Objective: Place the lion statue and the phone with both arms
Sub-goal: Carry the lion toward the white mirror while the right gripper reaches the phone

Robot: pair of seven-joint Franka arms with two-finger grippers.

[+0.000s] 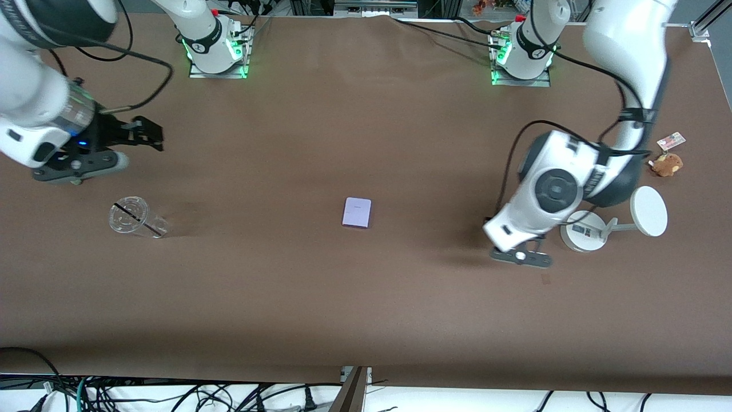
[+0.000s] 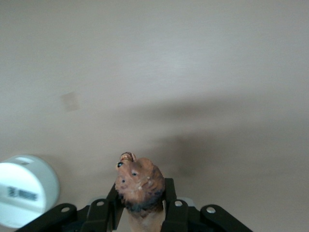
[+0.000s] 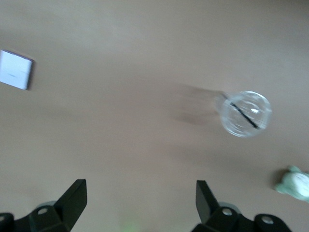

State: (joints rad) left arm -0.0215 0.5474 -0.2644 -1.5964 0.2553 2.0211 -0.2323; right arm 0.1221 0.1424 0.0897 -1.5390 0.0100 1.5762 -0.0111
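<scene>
The lion statue (image 2: pixel 140 183), orange-brown with a darker mane, is clamped between the black fingers of my left gripper (image 2: pixel 142 193). In the front view that gripper (image 1: pixel 521 256) is low over the table beside the white stand, and the hand hides the lion. The phone (image 1: pixel 357 213), a pale-lavender slab, lies flat mid-table and also shows in the right wrist view (image 3: pixel 16 70). My right gripper (image 1: pixel 144 135) is open and empty over bare table at the right arm's end, above the clear cup; in its wrist view (image 3: pixel 140 186) the jaws stand wide apart.
A clear plastic cup (image 1: pixel 134 218) with a dark straw stands at the right arm's end. A white round-based stand (image 1: pixel 582 232) with a disc (image 1: pixel 649 210) and a brown plush (image 1: pixel 667 164) with a card tag sit at the left arm's end. A grey-green plush (image 3: pixel 294 183) shows near the cup.
</scene>
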